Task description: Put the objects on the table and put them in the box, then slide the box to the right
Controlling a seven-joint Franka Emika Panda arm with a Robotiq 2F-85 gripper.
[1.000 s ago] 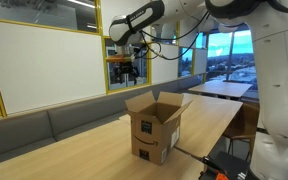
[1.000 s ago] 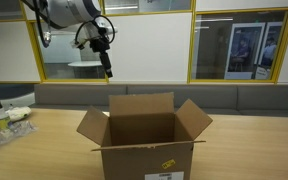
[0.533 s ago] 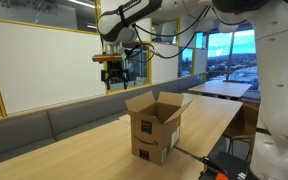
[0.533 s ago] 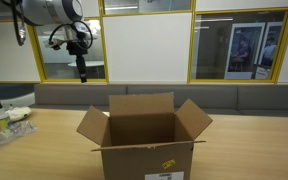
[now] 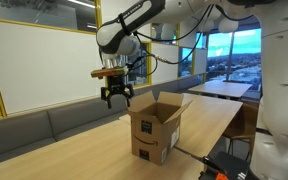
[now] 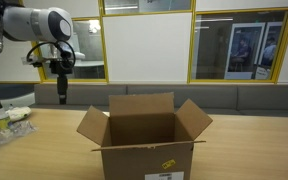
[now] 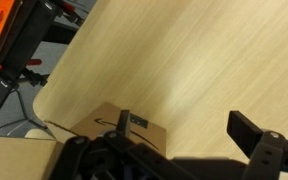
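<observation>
Hanging open, the claw sits apart beside the box.

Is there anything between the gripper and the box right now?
No. In both exterior views the open gripper hangs in the air beside the box with nothing between them; only bare table shows under the gap.

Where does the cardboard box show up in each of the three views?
In an exterior view: box lower centre, logo side facing the camera.
In an exterior view: box bottom centre, flaps open, inside visible.
Wrist view: a brown corner with a label, apparently the box, at the bottom edge, left of centre.
Shared landmark: the light wood table under it in all views.
</observation>
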